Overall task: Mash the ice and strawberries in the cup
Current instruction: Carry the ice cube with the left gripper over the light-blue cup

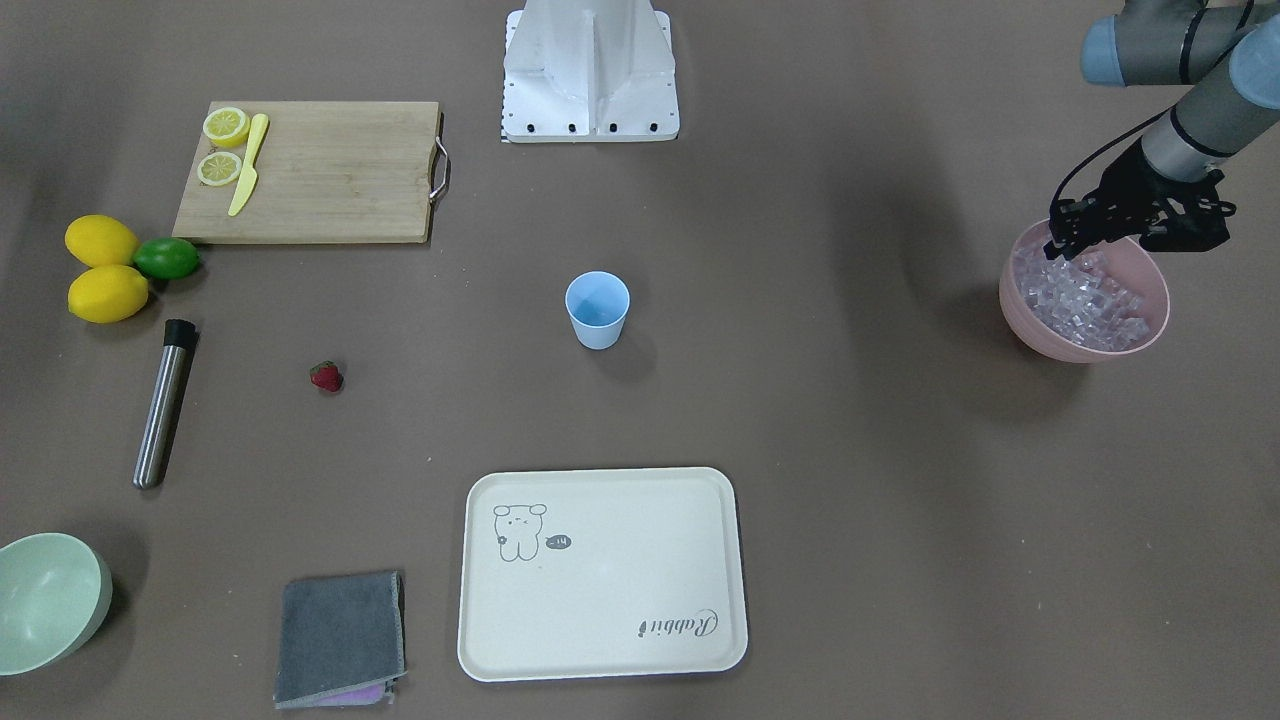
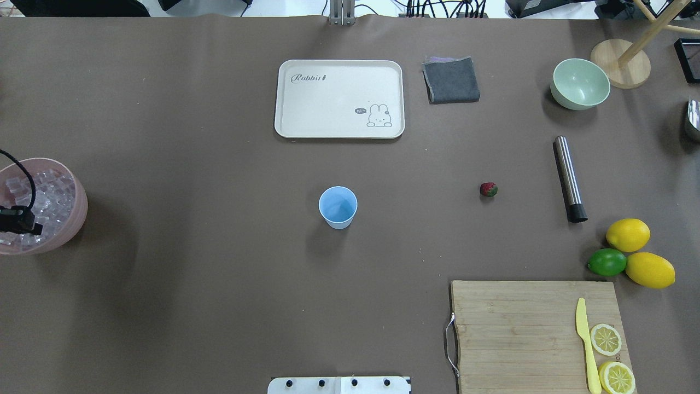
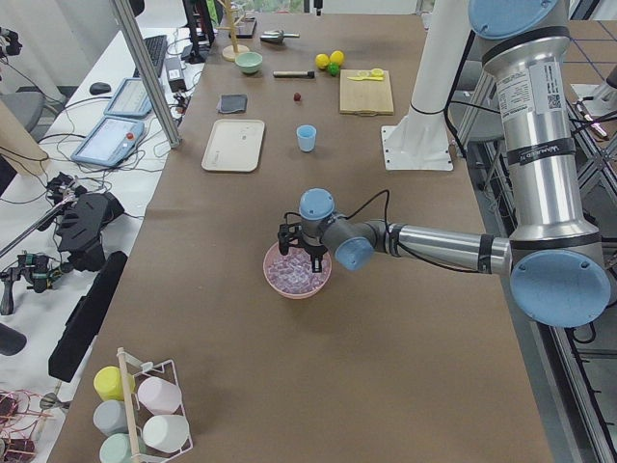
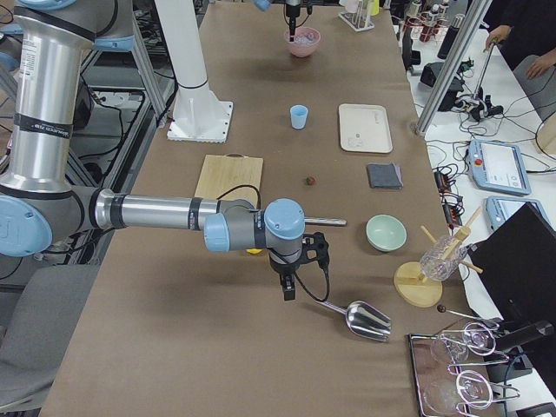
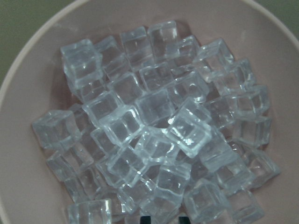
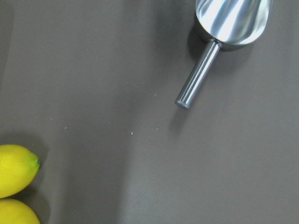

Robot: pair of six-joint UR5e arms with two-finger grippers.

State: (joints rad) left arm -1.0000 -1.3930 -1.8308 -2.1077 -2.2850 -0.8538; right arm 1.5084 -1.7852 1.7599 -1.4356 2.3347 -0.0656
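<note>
Your left claw [image 1: 1066,243] is hanging over the ice [image 1: 1090,300] in the pink bowl [image 1: 1030,322] on the worktop [image 1: 850,420]; its grip I cannot tell.

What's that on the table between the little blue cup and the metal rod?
One small red strawberry lies between the cup and the metal rod, nearer the rod, apart from both; the overhead view shows it.

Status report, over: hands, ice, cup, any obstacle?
Left hand over clear ice cubes in pink bowl, grip unclear. Right hand unclear, near steel scoop. Light-blue plastic cup empty, red strawberry outside it. Nothing between bowl and cup.
</note>
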